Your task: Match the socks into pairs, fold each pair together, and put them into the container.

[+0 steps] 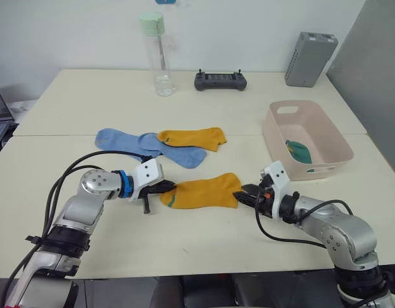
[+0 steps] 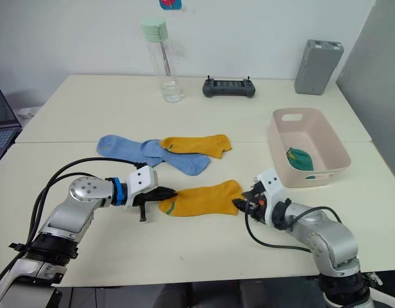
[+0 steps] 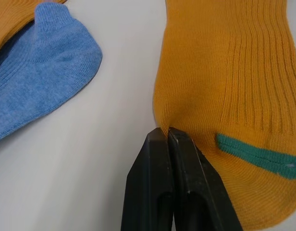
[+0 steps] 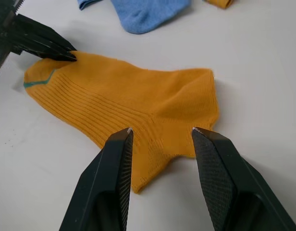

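Nearest us, a mustard-yellow sock lies flat on the tabletop with a gripper at each end. The left gripper has its fingers pinched tight on the toe edge, just beside the teal stripe. The right gripper stands with fingers apart, straddling the cuff end, not yet clamped. Risk here: if the right side closes too shallow it takes one layer or nothing, and the sock swings from the toe pinch alone. That toe grip is thin, so it could slip free under a tug. The second yellow sock waits beyond, overlapping the two blue socks, so a careless drag could snag them. The pink container sits to the right, already holding something green.
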